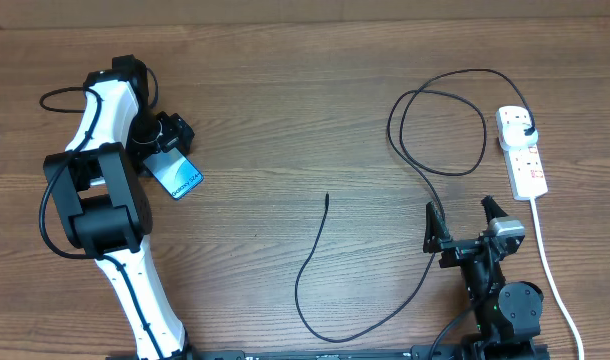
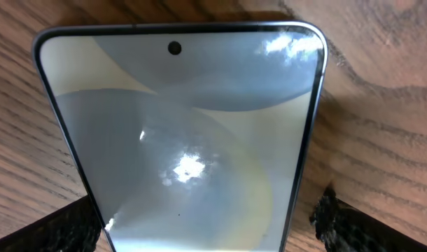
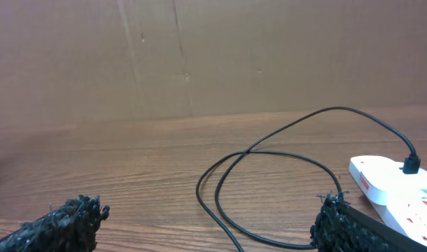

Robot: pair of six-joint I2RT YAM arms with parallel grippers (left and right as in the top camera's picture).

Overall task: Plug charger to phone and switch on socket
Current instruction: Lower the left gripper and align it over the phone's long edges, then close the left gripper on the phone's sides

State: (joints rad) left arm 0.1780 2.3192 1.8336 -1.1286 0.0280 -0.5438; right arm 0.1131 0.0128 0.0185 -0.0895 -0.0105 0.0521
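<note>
The phone point(image 1: 180, 179) lies on the wooden table at the left, screen up. In the left wrist view it point(image 2: 185, 140) fills the frame, its lit grey-blue screen between my fingers. My left gripper point(image 1: 170, 158) point(image 2: 199, 227) is open, straddling the phone's near end, with a gap on the right side. The charger is a thin black cable whose free tip point(image 1: 327, 198) lies mid-table. Its black plug point(image 1: 526, 131) point(image 3: 411, 164) sits in the white socket point(image 1: 525, 160) point(image 3: 392, 185) at the right. My right gripper point(image 1: 460, 220) point(image 3: 210, 224) is open and empty, with cable loops point(image 3: 198, 188) ahead of it.
The socket's thicker white cord point(image 1: 550, 270) runs down the right side towards the table's front edge. A cardboard wall point(image 3: 199, 56) stands behind the table. The cable's long loop point(image 1: 325, 338) lies near the front edge between the two arms.
</note>
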